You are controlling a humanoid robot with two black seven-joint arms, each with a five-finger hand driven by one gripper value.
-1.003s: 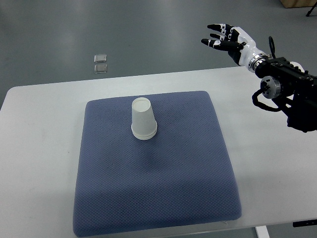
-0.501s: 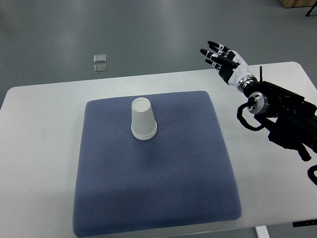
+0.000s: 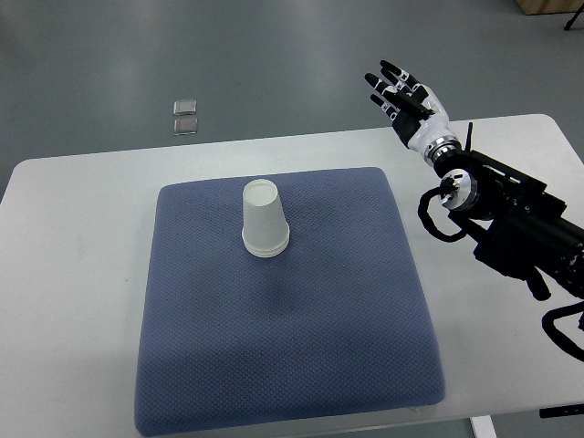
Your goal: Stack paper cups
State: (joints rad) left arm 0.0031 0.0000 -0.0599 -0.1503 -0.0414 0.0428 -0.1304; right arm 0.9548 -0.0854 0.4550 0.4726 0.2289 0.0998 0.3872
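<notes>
Right arm (image 3: 520, 224) cut off by the right edge past the table (image 3: 73, 274), table's near side cut by the bottom edge, how many cups (image 3: 264, 219) are nested unclear, two small floor squares (image 3: 185, 117) beyond the table too small to identify

A white table (image 3: 73, 237) fills most of the view. Its edge at 12 o'clock meets a gray floor (image 3: 274, 55). A big blue mat (image 3: 283, 347) lies flat on the middle of the table and covers much of it. White table shows around the mat at 9 o'clock, 12 o'clock and 3 o'clock. A stack of white paper cups (image 3: 264, 220) stands upside down on the mat, toward 11 o'clock from the mat's middle. Two small clear squares (image 3: 185, 117) lie on the floor at 11 o'clock.
</notes>
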